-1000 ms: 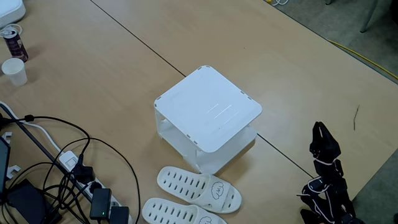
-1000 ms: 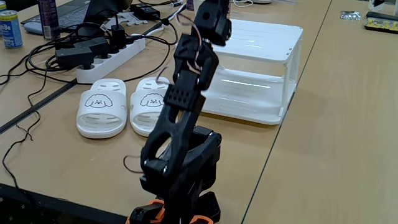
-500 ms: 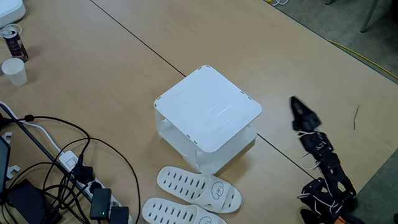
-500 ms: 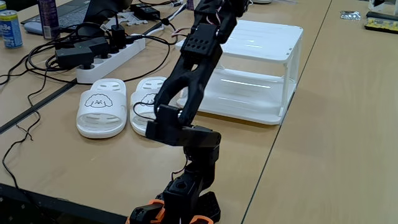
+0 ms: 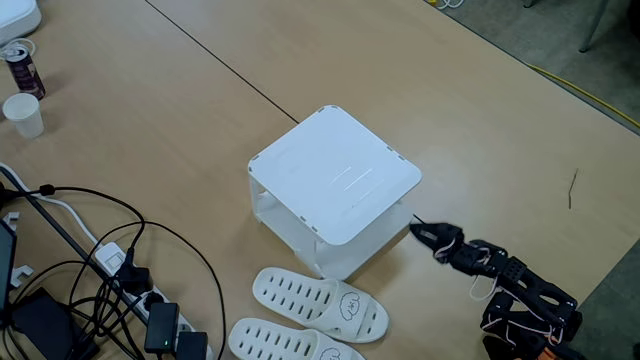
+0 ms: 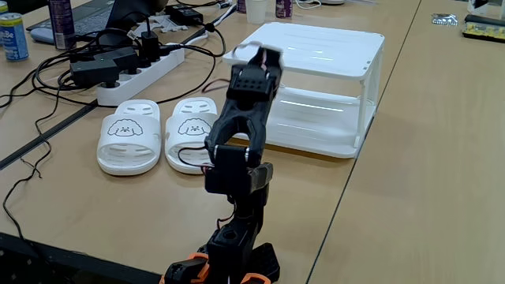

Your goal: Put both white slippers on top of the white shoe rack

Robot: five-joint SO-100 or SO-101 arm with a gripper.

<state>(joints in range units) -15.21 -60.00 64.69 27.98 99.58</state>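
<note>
From your high fixed view, starting at the left edge, a paper cup (image 5: 22,114) and a drink can (image 5: 22,68) stood on the wooden table (image 5: 150,110), and below them a tangle of black cables (image 5: 100,250) ran to a power strip (image 5: 160,325). Next came your white slippers (image 5: 318,303), lying side by side flat on the table near the bottom edge, slotted footbeds toward the left and the drawn faces toward the right; in the low fixed view the same white slippers (image 6: 158,140) sat on the left with their cartoon faces toward the camera, touching or nearly touching each other. Just beyond them stood the white shoe rack (image 5: 335,185), its flat top bare, one corner close to the nearer slipper without touching it; in the low view the white shoe rack (image 6: 323,87) showed both tiers with nothing on them. Furthest right in the high view, your arm was stretched out well above the table with the gripper (image 5: 420,232) pointing at the rack's right-hand corner, its tip just beside that corner. From there the claw looked narrow and pointed, with no gap you could see and nothing in it, but at that size you could not tell for certain how far apart the fingers were. In the low view the gripper (image 6: 254,57) was blurred against the rack's near corner, so it settled nothing. Both slippers were on the table, apart from the claw.
</note>
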